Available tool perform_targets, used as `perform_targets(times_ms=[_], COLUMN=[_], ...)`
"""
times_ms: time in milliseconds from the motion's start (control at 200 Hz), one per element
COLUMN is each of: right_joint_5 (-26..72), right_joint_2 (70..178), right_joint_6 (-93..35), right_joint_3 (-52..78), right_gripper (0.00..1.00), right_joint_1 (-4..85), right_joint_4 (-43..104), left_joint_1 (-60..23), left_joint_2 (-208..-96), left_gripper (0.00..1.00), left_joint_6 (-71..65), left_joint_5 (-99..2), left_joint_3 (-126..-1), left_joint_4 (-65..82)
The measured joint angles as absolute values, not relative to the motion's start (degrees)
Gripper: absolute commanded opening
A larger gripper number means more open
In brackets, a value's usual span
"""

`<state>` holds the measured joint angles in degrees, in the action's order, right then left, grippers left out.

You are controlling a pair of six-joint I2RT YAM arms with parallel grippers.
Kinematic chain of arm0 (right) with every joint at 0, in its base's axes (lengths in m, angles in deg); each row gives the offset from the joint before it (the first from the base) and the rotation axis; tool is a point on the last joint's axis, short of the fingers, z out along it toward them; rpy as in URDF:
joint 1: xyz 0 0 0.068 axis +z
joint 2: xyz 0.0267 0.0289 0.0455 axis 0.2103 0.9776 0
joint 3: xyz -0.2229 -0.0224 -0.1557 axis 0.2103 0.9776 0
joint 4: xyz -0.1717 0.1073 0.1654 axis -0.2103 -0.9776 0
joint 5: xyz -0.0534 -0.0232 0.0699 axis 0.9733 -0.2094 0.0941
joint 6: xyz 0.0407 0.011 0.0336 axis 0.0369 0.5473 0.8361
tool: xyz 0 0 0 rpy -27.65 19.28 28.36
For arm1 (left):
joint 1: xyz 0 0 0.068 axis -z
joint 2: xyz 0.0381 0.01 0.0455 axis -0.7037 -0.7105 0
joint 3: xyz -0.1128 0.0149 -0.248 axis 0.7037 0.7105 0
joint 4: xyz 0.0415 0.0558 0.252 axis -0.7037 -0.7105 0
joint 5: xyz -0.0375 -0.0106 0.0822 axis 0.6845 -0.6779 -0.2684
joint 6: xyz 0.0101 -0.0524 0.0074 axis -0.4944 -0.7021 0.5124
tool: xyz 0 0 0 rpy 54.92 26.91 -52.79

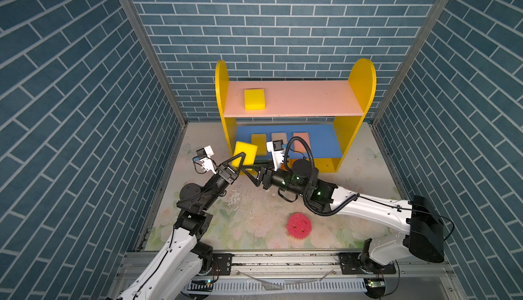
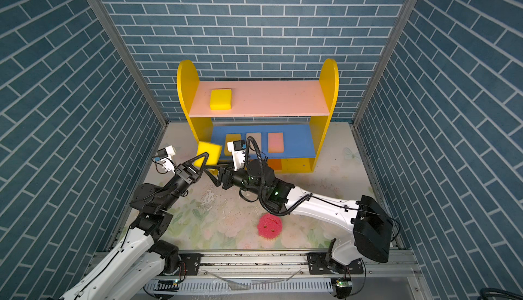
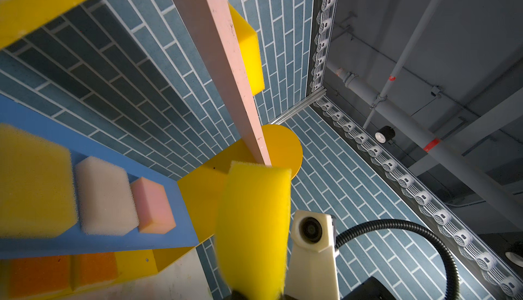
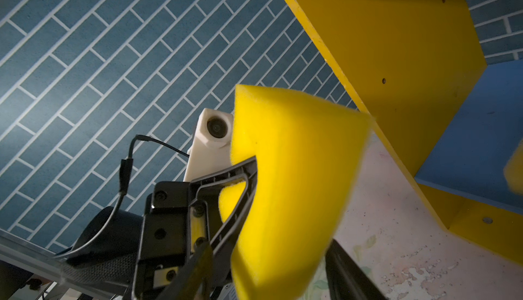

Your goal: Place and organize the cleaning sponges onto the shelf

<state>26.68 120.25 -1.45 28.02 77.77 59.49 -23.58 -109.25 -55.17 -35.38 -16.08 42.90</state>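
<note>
Squeezing yellow sponge [image 1: 245, 152] in left hand [image 1: 242, 157], right hand [image 1: 248, 170] wide around it (floral tabletop [image 1: 353, 188], blue-brick walls [image 1: 283, 15])

Orange sponges [image 2: 275, 164] mostly behind right arm [image 2: 256, 175]

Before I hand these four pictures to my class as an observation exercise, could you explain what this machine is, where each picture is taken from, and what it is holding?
These are two robot arms on a table, each ending in two fingers. The two wide pictures look down from one overhead camera pair; the two close-ups come from cameras on the arms' wrists. The left fingers pinch a yellow sponge in front of the shelf. The right fingers bracket the same sponge; whether they grip it is unclear. A second yellow sponge lies on the pink board, three sponges on the blue board, orange sponges on the base, and a round pink sponge on the table.
</note>
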Motion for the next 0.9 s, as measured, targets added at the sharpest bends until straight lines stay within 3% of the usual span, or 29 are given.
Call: perform_targets(times_ms=[125,235,290,405,560,690,900], right_joint_5=[26.72,26.94,27.05,27.81,28.86,29.52,28.99], right_joint_2=[120.21,119.90,119.66,118.68,116.78,114.31,113.17], right_joint_6=[-2.20,-2.59,-2.15,-2.85,-5.36,-6.98,-10.20], right_joint_3=[28.02,28.02,28.00,27.30,20.54,10.62,-7.54], right_gripper=[0.38,0.00,0.00,0.00,0.00,0.00,0.00], right_joint_1=[77.77,77.72,77.72,77.74,76.63,72.94,64.45], right_joint_4=[60.10,60.27,59.95,56.45,42.75,28.04,6.59], left_joint_1=[-23.51,-23.44,-23.40,-23.40,-23.40,-23.38,-23.36], left_joint_2=[-109.23,-109.12,-109.12,-109.12,-107.13,-102.17,-94.74], left_gripper=[0.07,0.15,0.24,0.57,0.78,0.87,0.89], left_joint_6=[-55.22,-55.17,-55.00,-55.08,-52.61,-47.50,-36.53], left_joint_5=[-35.49,-35.84,-35.80,-35.52,-35.17,-35.73,-38.62], left_joint_3=[-16.08,-16.08,-16.08,-16.08,-17.68,-22.60,-30.14], left_joint_4=[42.88,43.10,43.53,44.30,40.93,32.32,16.28])
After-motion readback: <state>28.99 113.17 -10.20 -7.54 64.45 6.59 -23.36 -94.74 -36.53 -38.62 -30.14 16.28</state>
